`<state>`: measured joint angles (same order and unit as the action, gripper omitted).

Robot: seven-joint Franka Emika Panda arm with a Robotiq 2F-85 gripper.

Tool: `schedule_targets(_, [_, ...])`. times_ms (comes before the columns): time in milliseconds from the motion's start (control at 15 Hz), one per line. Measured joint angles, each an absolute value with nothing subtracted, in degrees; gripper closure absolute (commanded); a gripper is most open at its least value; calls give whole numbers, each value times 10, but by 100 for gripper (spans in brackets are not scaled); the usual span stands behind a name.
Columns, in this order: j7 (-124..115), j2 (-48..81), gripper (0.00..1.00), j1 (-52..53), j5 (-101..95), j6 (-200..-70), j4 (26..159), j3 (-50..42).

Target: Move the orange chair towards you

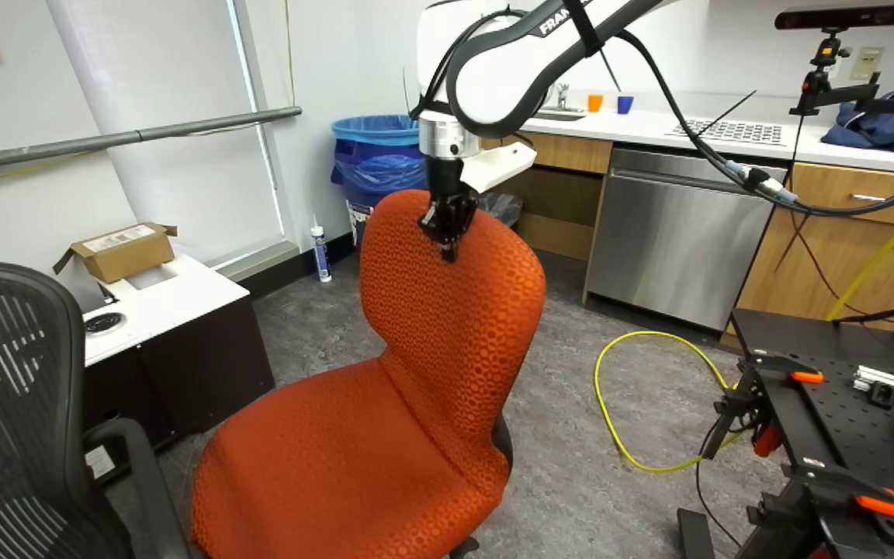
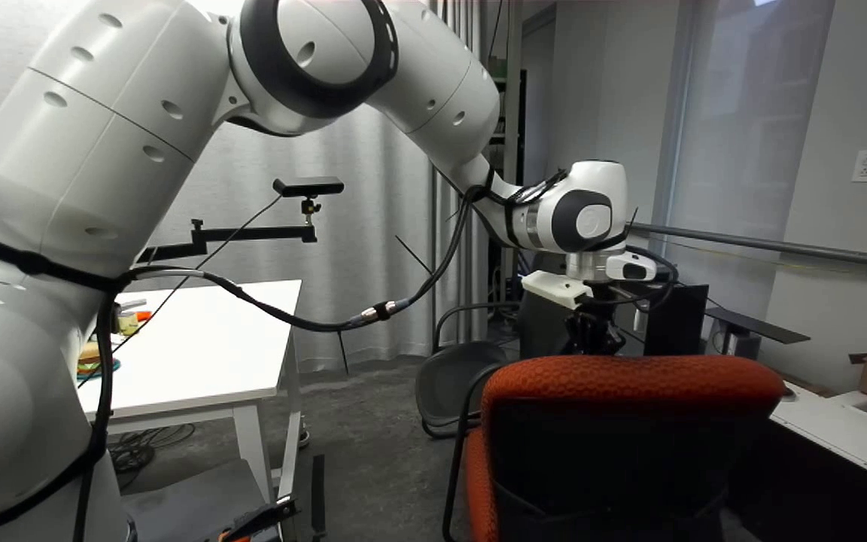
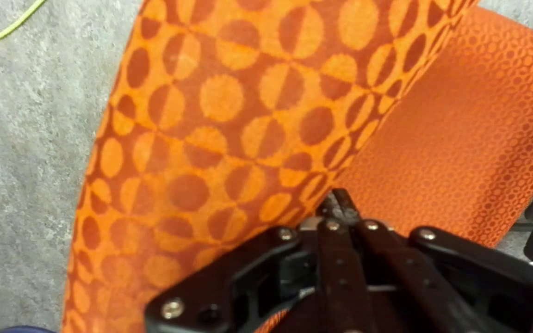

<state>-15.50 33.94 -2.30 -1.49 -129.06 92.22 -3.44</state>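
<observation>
The orange chair (image 1: 447, 326) stands on the floor, its backrest toward the robot's table side and its seat facing away. In an exterior view only the top of its backrest (image 2: 633, 376) and its dark rear shell show well. My gripper (image 1: 448, 252) points down at the seat side of the backrest, near its top edge. In an exterior view the gripper (image 2: 594, 339) is partly hidden behind the backrest's top. In the wrist view the gripper's fingertips (image 3: 339, 201) are together with nothing between them. They lie against or very close to the backrest's front fabric (image 3: 222, 99); contact is not certain.
A black mesh chair (image 1: 8, 419) stands close beside the orange seat. A low white-topped cabinet (image 1: 183, 299) bears a cardboard box. A yellow cable (image 1: 606, 411) loops on the floor between the chair and a black table (image 1: 843, 419) with clamps. A bin (image 1: 377, 167) stands behind.
</observation>
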Motion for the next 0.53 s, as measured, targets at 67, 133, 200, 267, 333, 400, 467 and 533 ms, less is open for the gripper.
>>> schedule_targets(67, [-177, 334, 100, -15, -16, -1290, 929, -43])
schedule_targets(133, [-199, 330, 100, -7, -18, -1289, 937, -51])
schedule_targets(200, [-221, 326, 100, 1, -21, -1286, 944, -60])
schedule_targets(267, [-241, 322, 100, 9, -23, -1282, 950, -68])
schedule_targets(333, [-261, 319, 100, 16, -26, -1276, 955, -75])
schedule_targets(400, [-279, 316, 100, 22, -29, -1267, 959, -81])
schedule_targets(467, [-294, 313, 100, 26, -31, -1258, 962, -87])
schedule_targets(533, [-307, 311, 100, 29, -34, -1246, 965, -91])
